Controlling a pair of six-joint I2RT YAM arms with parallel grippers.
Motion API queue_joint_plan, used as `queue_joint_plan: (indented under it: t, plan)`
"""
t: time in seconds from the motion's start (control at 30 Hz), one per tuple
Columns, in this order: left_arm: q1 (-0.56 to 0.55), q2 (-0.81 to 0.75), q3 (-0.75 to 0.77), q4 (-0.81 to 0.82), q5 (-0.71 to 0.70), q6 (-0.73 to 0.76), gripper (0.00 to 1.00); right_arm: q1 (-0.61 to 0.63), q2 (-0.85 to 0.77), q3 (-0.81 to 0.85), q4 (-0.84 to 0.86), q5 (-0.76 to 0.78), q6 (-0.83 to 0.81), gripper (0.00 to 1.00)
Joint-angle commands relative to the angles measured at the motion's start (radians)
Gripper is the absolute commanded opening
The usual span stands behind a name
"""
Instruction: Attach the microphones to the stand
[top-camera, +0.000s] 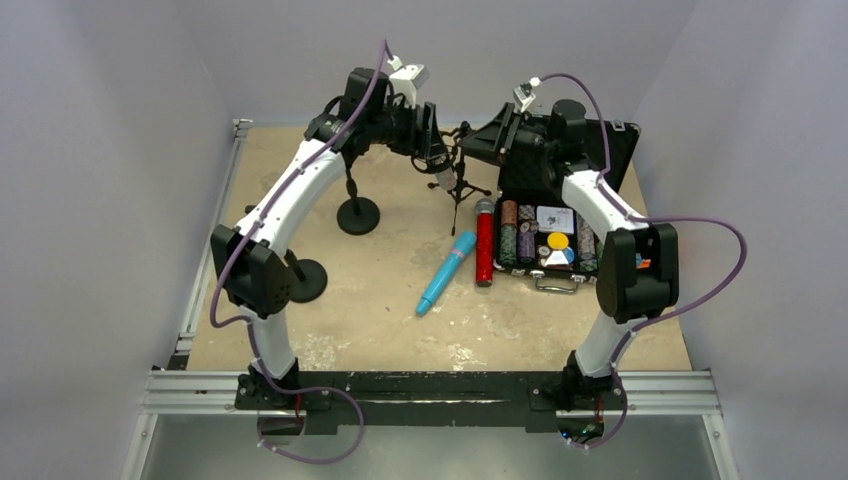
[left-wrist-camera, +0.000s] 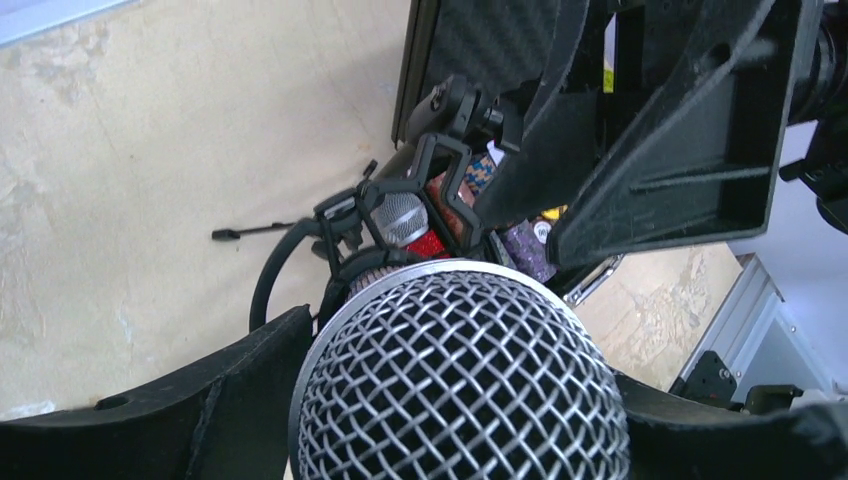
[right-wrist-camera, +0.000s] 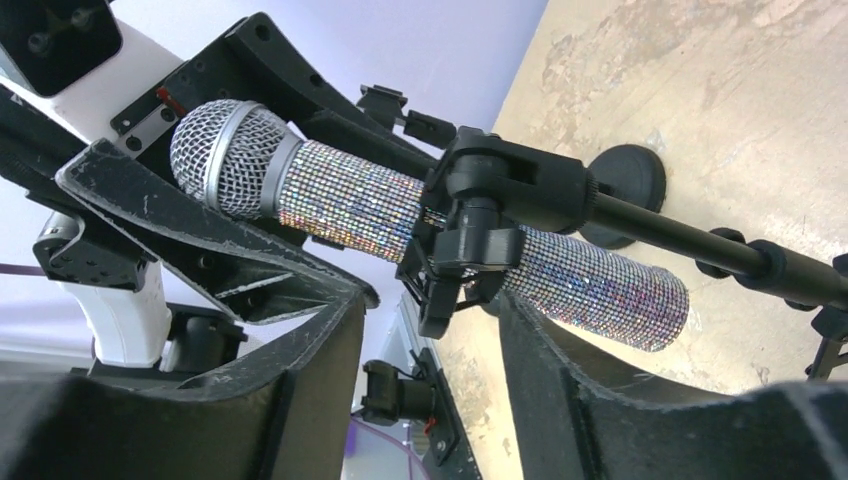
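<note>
The silver-glitter microphone with its grey mesh head is held at the back of the table. My left gripper is shut on it near the head. Its body passes through the black clip of the small tripod stand. My right gripper is open, with a finger on each side just below the clip. The light blue microphone and the red-glitter microphone lie flat on the table in the middle.
An open black case of poker chips lies at the right, beside the red microphone. Two black round-base stands stand at the left. The stand's pole runs down to its tripod legs.
</note>
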Motion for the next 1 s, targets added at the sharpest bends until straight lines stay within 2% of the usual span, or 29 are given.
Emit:
queue_joint_plan:
  t: [0.0,0.3,0.67,0.97]
  plan:
    - [0.003,0.068,0.122,-0.068,0.029,-0.007,0.73,-0.008,-0.048,0.087,-0.107,0.023,-0.096,0.54]
    - [0.003,0.066,0.179,-0.067,0.041,-0.017,0.8,-0.014,-0.046,0.122,-0.17,0.051,-0.137,0.56]
    - [0.003,-0.041,0.06,-0.043,-0.005,0.005,0.83,-0.019,-0.071,0.112,-0.163,0.038,-0.166,0.57]
    - [0.003,-0.075,0.076,-0.032,0.001,-0.008,0.85,-0.019,-0.082,0.112,-0.184,0.048,-0.184,0.55]
